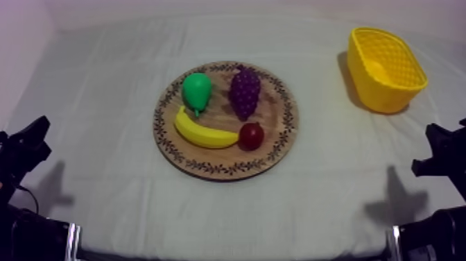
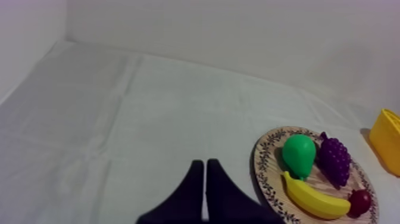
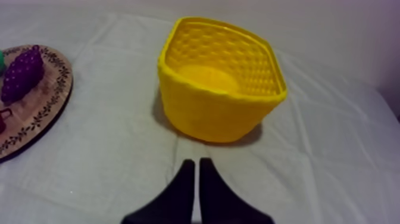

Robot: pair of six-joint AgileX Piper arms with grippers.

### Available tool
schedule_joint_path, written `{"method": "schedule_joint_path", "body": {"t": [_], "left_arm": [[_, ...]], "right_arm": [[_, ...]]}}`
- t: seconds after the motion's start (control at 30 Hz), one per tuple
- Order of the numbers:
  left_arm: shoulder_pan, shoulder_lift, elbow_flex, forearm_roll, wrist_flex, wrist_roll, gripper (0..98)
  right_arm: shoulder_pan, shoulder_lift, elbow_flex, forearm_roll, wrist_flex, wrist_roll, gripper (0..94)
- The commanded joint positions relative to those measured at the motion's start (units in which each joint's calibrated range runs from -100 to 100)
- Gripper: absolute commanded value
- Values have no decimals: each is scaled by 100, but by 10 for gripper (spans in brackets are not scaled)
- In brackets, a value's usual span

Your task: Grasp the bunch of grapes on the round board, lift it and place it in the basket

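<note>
The bunch of grapes (image 1: 245, 92) is seen lying on the wooden board (image 1: 223, 169), at its far side, just beside the pear (image 1: 196, 90) and beyond the small red fruit (image 1: 251, 135). The yellow basket (image 1: 385, 97) is set upright on the table (image 1: 104, 97), well apart from the board, at the right. The fingers of the left gripper (image 2: 205, 164) are pressed together with nothing between them, well to the left of the board. Those of the right gripper (image 3: 197, 162) are likewise closed together, pointed at the basket.
</note>
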Motion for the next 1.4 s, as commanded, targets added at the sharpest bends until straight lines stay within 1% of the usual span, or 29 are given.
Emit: {"method": "schedule_joint_path", "body": {"t": [0.0,0.03,0.2,0.53,0.83,1.23,1.37], "left_arm": [[-2,0,-2,1,1,0,1],[-2,0,-2,1,1,0,1],[-2,0,-2,1,1,-3,1],[-2,0,-2,1,1,-1,1],[-2,0,-2,1,1,0,1],[-2,0,-2,1,1,0,1],[-2,0,-2,1,1,0,1]], "right_arm": [[2,-1,3,-3,-7,-275,5],[2,-1,3,-4,10,-339,6],[-4,-1,3,-30,83,-416,6],[-83,2,3,9,171,-358,6],[-247,507,-451,332,163,-576,6],[-531,1983,-1972,694,411,-1035,6],[-666,2523,-2529,849,633,-1236,6]]}}
